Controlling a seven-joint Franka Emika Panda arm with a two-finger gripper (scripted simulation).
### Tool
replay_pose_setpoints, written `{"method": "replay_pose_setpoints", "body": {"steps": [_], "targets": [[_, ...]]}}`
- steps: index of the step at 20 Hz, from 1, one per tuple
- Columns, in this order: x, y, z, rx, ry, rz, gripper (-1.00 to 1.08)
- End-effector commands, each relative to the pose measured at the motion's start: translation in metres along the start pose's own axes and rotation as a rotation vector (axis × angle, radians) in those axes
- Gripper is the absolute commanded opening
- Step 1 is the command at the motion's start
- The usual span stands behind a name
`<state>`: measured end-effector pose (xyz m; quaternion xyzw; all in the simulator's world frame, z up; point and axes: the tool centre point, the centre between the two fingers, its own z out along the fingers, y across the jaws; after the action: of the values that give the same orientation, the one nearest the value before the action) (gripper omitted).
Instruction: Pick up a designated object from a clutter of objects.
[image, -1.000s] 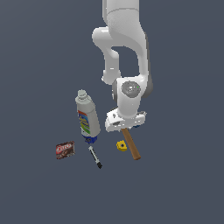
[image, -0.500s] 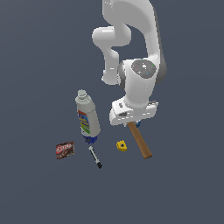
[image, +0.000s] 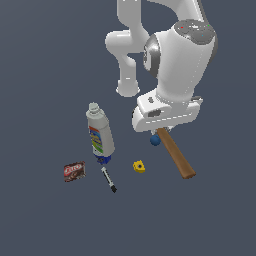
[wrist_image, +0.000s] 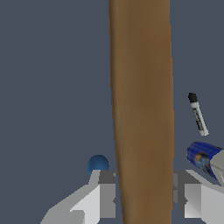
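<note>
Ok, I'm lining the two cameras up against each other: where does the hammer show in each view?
Exterior view: the hammer slants from under the arm's hand toward the exterior view's right; its head is hidden.
Wrist view: its brown handle fills the middle of the picture, running between the gripper fingers.
Shared landmark: the small blue ball sits right beside the handle in both.
</note>
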<state>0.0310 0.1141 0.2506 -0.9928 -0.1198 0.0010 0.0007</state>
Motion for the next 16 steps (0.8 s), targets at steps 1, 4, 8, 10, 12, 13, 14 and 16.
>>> {"method": "replay_pose_setpoints", "body": {"steps": [1,4,8,10,12,13,14,16], "targets": [[0.007,-0.005,-0.027,0.000,0.003,0.001,-1.00],[0.016,-0.010,-0.056,-0.001,0.002,0.002,-1.00],[0.027,-0.016,-0.090,-0.001,0.002,0.004,-1.00],[0.032,-0.019,-0.104,-0.001,0.002,0.005,-1.00],[0.036,-0.021,-0.116,-0.001,0.002,0.005,-1.00],[0.038,-0.022,-0.121,-0.001,0.002,0.005,-1.00],[0.040,-0.023,-0.126,-0.001,0.002,0.006,-1.00],[0.043,-0.024,-0.134,-0.001,0.002,0.006,-1.00]]}}
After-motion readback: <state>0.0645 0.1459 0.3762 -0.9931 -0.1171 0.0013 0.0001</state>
